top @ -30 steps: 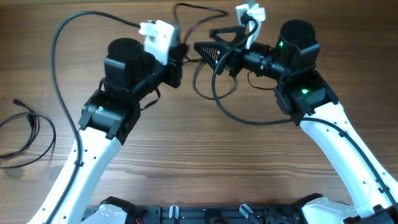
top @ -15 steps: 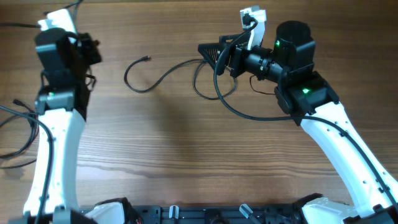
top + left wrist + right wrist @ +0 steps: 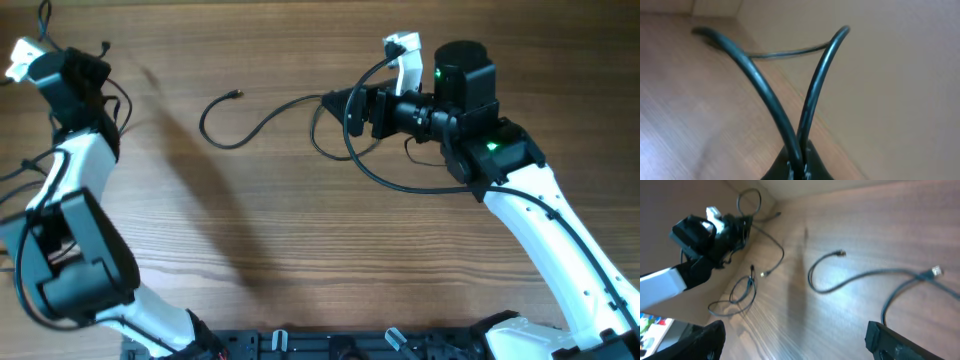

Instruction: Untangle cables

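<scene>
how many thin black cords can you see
3 at least: the middle cord curving across the table, the looped cord near the left edge, the held cord in the left gripper. Overlaps may hide more.

The left claw [image 3: 100, 72] hauled 1 cable [image 3: 765, 93] to the far-left edge; a 2nd cable [image 3: 262, 120] lies loose mid-table.

Even, diffuse light falls from above on the wooden table [image 3: 300, 250], and a broad, soft shadow runs diagonally to the right of the left arm [image 3: 72, 260]. Overhead view: sharp, no glare. Left wrist view: dim and warm, looped cable [image 3: 762, 86] close to the lens and soft, background blurred. Right wrist view: tilted, pale sheen on the wood around the loose cable [image 3: 827, 292], dark fingers [image 3: 900, 342] blurred at the lower edge
</scene>
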Controlling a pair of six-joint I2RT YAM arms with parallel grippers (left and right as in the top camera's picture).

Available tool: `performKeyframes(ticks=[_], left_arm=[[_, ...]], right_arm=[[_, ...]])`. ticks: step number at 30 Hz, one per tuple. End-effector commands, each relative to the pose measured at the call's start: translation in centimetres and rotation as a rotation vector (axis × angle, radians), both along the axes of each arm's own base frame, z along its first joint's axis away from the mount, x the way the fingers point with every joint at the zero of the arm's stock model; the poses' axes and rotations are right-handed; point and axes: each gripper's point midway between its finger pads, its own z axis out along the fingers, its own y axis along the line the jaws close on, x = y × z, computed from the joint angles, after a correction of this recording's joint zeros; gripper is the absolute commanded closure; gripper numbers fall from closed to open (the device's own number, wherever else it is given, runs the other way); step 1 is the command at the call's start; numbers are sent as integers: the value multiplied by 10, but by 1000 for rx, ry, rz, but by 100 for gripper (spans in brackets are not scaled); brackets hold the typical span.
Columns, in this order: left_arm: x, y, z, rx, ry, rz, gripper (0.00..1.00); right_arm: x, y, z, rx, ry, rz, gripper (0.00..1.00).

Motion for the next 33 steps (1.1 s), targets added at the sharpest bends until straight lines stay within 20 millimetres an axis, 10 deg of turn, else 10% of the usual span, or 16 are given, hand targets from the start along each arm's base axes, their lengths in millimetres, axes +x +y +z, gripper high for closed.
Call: performKeyframes(ticks=[1,14,19,27,33], left_arm=[[12,10,-18,-61,-78,57,96],[-22,78,-58,-96,-31,272,92],[-18,76,-59,-119,-37,217,0],[0,42,-45,-173,-74,-1,0],[-8,27,40,-107,-182,-72,0]], right_arm=[[-3,-4,-3,-25,11,-1,9],[-8,-6,-12,-45,58,-1,9],[-8,-6,-12,-43,55,-1,9],[-8,-6,-12,-44,56,-1,9],[-8,-6,-12,-50,46,5,8]])
